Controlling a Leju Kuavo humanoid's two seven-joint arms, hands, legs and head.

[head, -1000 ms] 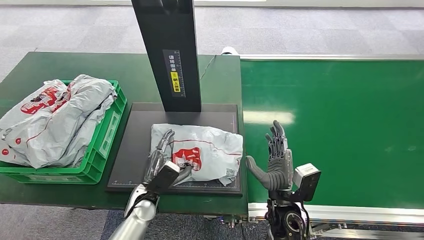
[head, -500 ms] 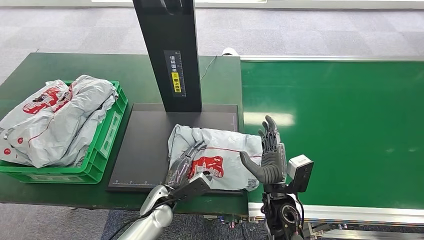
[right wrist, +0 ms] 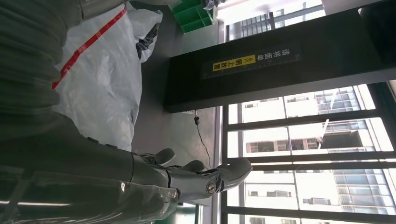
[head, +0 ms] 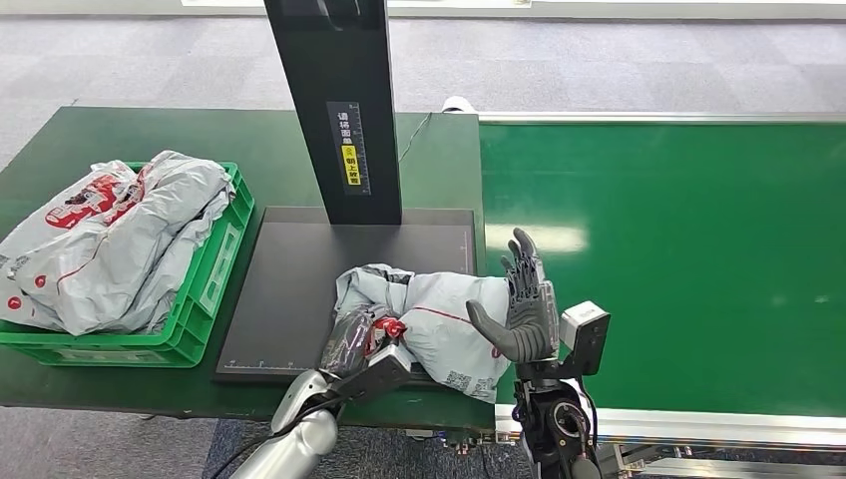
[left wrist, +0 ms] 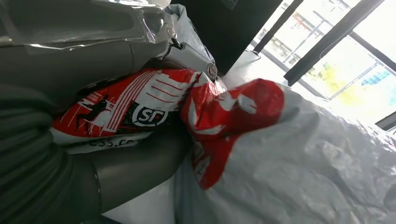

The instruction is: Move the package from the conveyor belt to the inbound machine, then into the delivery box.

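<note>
From the head view, the package (head: pixel 439 324), a crumpled grey bag with red print, lies on the near right corner of the black machine plate (head: pixel 289 289), its right end hanging past the plate's edge toward the belt (head: pixel 688 259). The left hand (head: pixel 361 341) comes in from below and grips the bag's near left side, fingers bunched into the red part. The right hand (head: pixel 522 304) stands upright at the bag's right end, fingers straight and spread, palm toward the bag and touching or just short of it; I can't quite tell which. The machine's black post (head: pixel 339 110) rises at the far side of the plate. To the left, a green box (head: pixel 221 249) on the table (head: pixel 120 130) is heaped with grey bags (head: pixel 110 235).

From the left wrist, the package (left wrist: pixel 261 140) is right up against the camera, its red printed patch pinched between the left hand's grey thumb (left wrist: pixel 135 168) and the fingers (left wrist: pixel 84 51).

From the right wrist, the right hand's fingers (right wrist: pixel 205 179) reach out straight and hold nothing, with the package (right wrist: pixel 102 79) just beside the palm. Past it stand the post (right wrist: pixel 280 70) with its yellow label and a corner of the box (right wrist: pixel 194 14).
</note>
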